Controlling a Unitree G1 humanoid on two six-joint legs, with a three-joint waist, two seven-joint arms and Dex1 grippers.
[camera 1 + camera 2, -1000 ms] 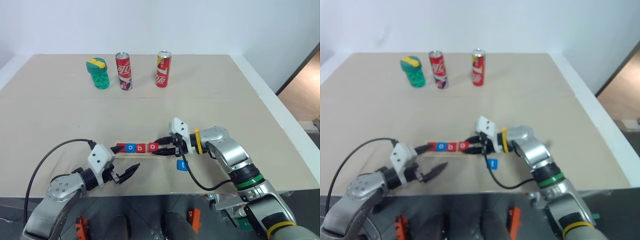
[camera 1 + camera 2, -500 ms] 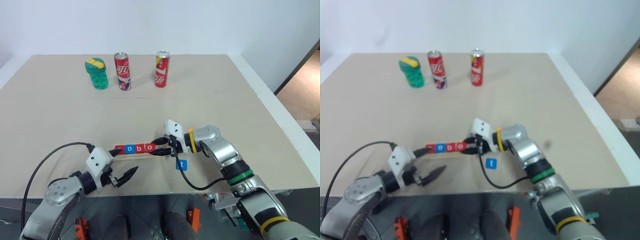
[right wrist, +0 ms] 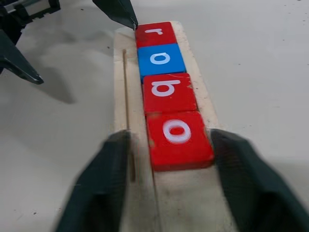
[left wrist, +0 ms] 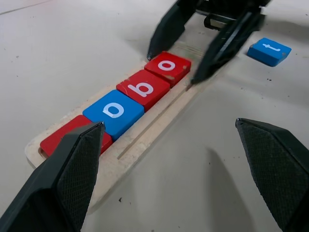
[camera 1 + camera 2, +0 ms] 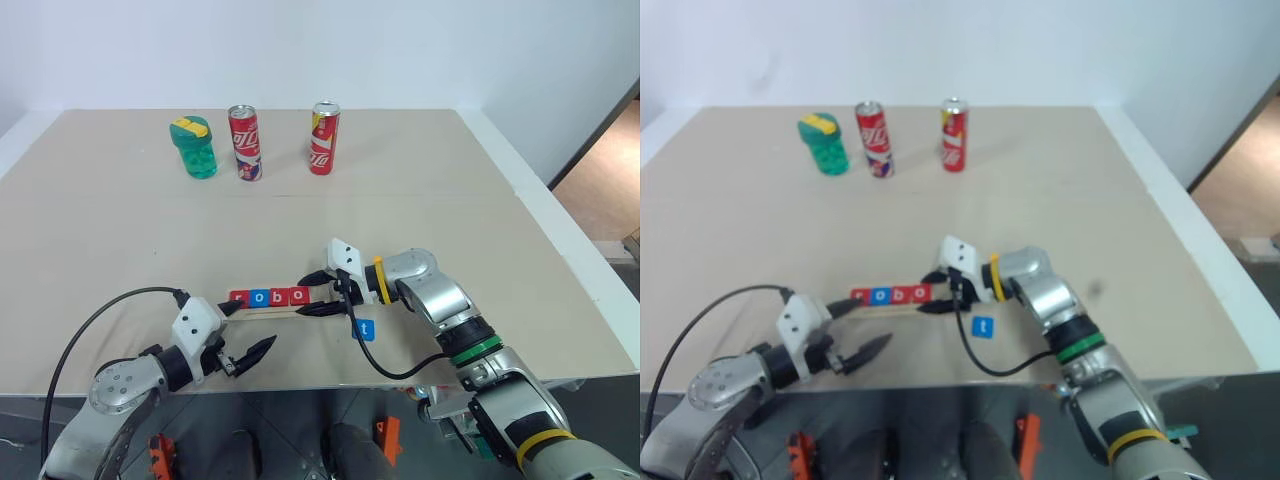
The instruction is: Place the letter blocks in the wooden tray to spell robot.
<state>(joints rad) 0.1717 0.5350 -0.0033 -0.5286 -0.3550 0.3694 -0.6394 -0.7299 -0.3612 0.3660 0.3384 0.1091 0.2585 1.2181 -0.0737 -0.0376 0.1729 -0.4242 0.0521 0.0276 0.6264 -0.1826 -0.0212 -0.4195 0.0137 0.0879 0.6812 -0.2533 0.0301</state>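
Silver-grey arms here, each pincer with two black pointed fingers: left pincer (image 5: 243, 333), right pincer (image 5: 316, 294). White wrist blocks, black cables looping; green and yellow bands ring the right forearm.

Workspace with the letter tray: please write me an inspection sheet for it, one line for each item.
Surface: beige table, flat, with a seam across it.
Job's things: wooden tray holds four tiles reading r, o, b, o; its last slot is bare. Blue t tile lies on the table beside the tray's end.
Clutter: two red cans and a green container at the far side.
Grippers: right tool open, fingers either side of the last red o tile; left tool open, by the r end.
Cables: black cable looping on the left arm, another under the right.
Surroundings: white wall, floor at the right.
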